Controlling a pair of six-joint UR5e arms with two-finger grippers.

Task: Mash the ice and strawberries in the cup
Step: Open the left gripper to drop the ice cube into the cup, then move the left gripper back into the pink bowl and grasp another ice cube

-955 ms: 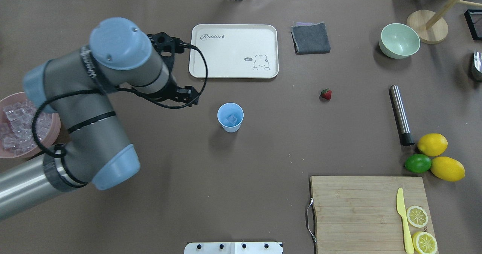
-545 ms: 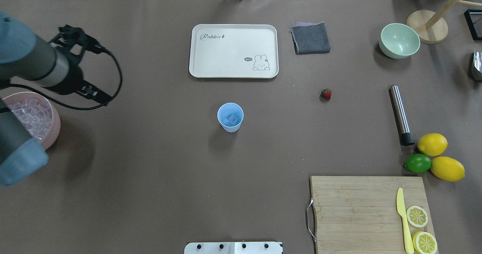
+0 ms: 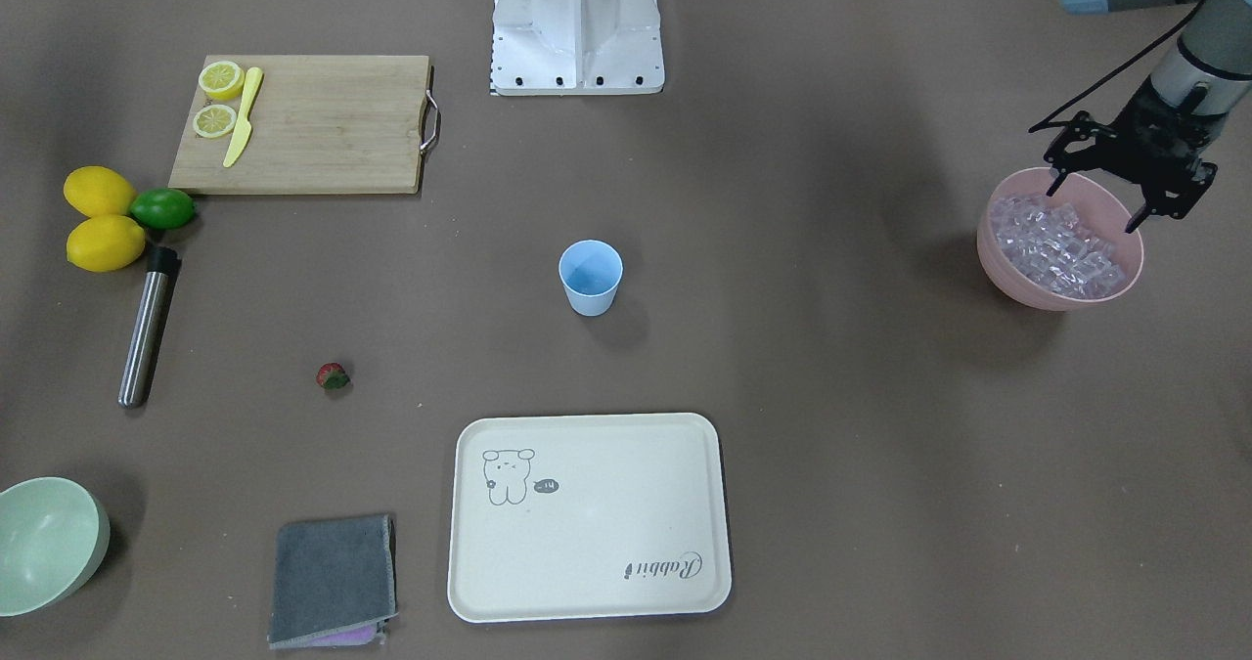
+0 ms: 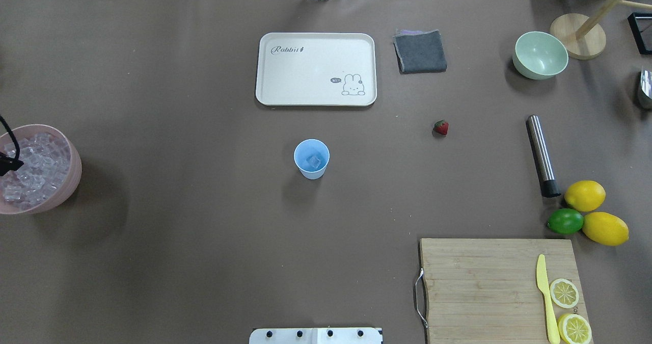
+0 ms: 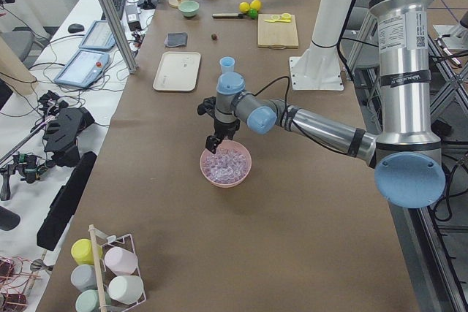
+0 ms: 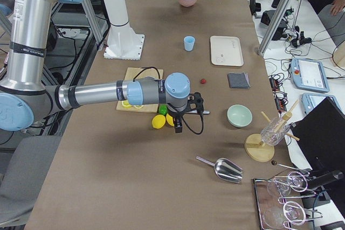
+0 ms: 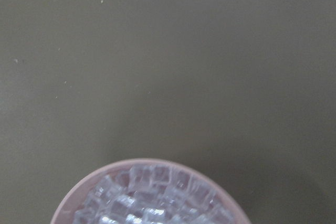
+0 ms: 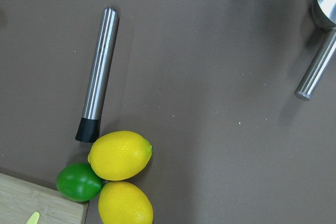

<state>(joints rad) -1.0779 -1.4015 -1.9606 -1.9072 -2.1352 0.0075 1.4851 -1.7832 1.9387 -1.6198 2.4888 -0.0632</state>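
The pink bowl [image 7: 149, 161] is cut off at 6 o'clock in the left wrist view, its ice [image 7: 152, 182] blurred. The left hand [image 3: 1095, 205] is mostly lost past the overhead view's 9 o'clock edge. On the right hand [image 6: 191, 119], the fingers are wide open.

Two lemons [image 4: 585, 195], two bowls [image 4: 541, 53], one cup [image 4: 310, 175].

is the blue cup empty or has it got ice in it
Not empty: a clear ice cube lies inside the upright cup.

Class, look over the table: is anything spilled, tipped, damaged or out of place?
Nothing stands out: the cup is upright with ice inside, the pink bowl upright and full, the strawberry whole.
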